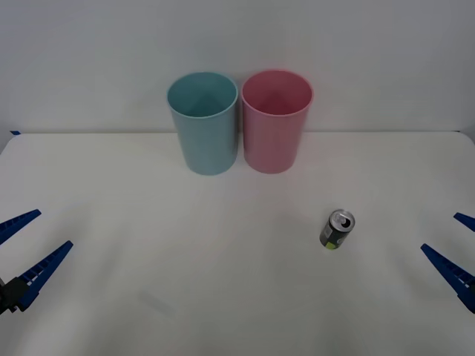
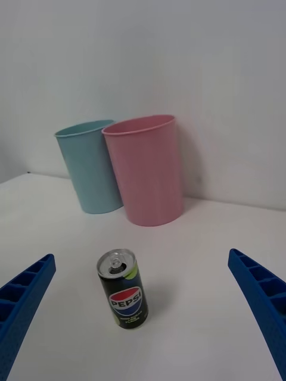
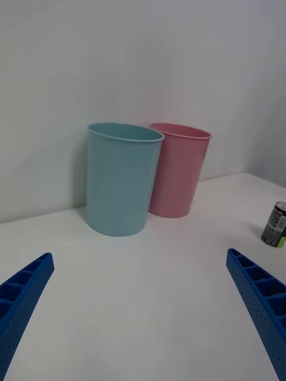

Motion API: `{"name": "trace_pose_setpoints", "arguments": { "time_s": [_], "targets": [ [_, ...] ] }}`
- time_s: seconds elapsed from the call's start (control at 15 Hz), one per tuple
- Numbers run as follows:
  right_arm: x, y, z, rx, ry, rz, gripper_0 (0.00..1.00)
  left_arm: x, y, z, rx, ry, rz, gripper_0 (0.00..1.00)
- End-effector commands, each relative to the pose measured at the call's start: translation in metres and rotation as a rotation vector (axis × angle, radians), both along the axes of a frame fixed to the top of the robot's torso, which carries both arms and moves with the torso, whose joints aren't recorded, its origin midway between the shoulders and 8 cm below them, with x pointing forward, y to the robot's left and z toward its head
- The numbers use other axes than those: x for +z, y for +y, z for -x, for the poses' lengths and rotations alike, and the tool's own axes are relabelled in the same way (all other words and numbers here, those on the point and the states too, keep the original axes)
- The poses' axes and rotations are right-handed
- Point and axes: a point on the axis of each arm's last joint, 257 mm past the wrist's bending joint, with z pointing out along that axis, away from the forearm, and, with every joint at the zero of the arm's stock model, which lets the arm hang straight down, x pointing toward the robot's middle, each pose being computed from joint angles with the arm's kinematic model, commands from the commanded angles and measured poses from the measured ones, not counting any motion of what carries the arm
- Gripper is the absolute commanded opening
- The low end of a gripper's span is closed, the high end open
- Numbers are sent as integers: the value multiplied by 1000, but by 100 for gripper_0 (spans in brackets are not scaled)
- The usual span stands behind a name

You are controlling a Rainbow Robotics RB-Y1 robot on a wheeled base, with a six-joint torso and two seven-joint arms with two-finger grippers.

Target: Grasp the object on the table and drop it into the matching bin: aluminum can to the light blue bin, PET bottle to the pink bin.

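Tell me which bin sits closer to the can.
The tall round pink plastic bin. It stands on the robot's right of the same-sized light blue plastic bin, on the side where the small dark aluminum can stands upright.

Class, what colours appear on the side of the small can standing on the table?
The aluminum can is black with yellow-green marks and a red-white-blue logo, clearest in the right wrist view.
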Motion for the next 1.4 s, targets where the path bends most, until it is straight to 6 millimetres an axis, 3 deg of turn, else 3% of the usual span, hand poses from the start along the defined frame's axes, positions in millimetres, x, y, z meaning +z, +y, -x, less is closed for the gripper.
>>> {"name": "trace_pose_setpoints", "arguments": {
  "time_s": [0.07,0.53,0.93,1.4],
  "targets": [
    [-16,-3,2,3,22,30,100,0,0,0,0,0,0,100],
    [-63,5,3,21,88,113,100,0,0,0,0,0,0,100],
    [-92,19,-15,42,74,140,100,0,0,0,0,0,0,100],
    [-113,63,-45,40,52,112,100,0,0,0,0,0,0,100]
  ]
}}
